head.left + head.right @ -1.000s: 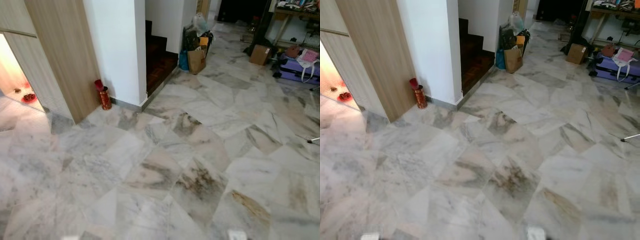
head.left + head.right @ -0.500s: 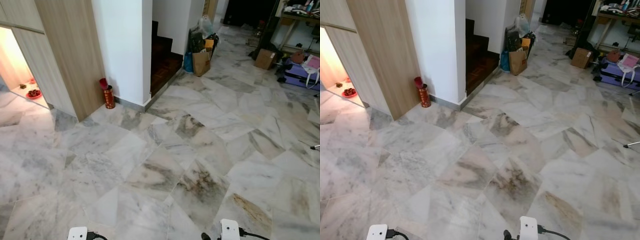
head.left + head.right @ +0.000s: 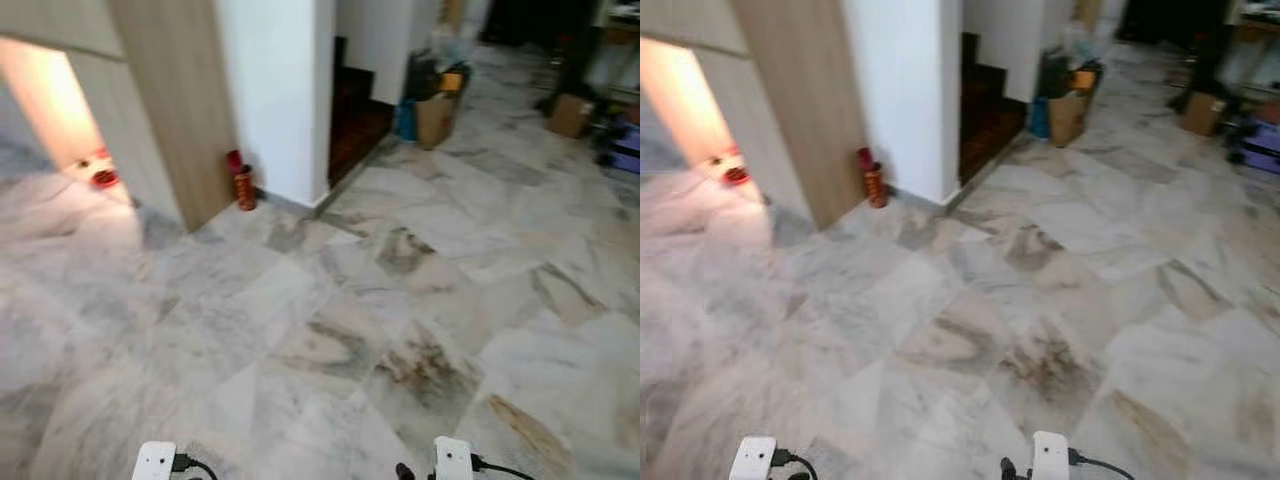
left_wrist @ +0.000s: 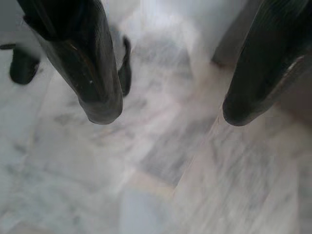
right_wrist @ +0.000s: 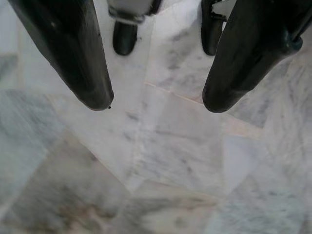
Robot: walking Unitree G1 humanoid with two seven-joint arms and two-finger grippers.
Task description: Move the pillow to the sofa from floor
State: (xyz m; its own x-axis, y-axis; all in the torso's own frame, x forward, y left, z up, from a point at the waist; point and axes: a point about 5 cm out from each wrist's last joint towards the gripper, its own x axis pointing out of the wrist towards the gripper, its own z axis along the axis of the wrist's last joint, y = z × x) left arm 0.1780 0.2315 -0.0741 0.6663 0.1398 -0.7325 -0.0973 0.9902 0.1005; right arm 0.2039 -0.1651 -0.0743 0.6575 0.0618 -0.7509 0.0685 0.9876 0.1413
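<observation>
Whole head view smeared by motion blur; the bags (image 3: pixel 432 95) by the stairs (image 3: pixel 352 110) are too soft to identify.

One red canister (image 3: pixel 243 187), one brown paper bag (image 3: pixel 434 120), one cardboard box (image 3: pixel 571 115), two open tools.

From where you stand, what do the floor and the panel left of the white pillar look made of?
Floor: polished marble tiles by the look, grey and brown veining with a soft sheen. Panel: light wood or wood-look laminate, matte, faint vertical grain; blur leaves it open.
</observation>
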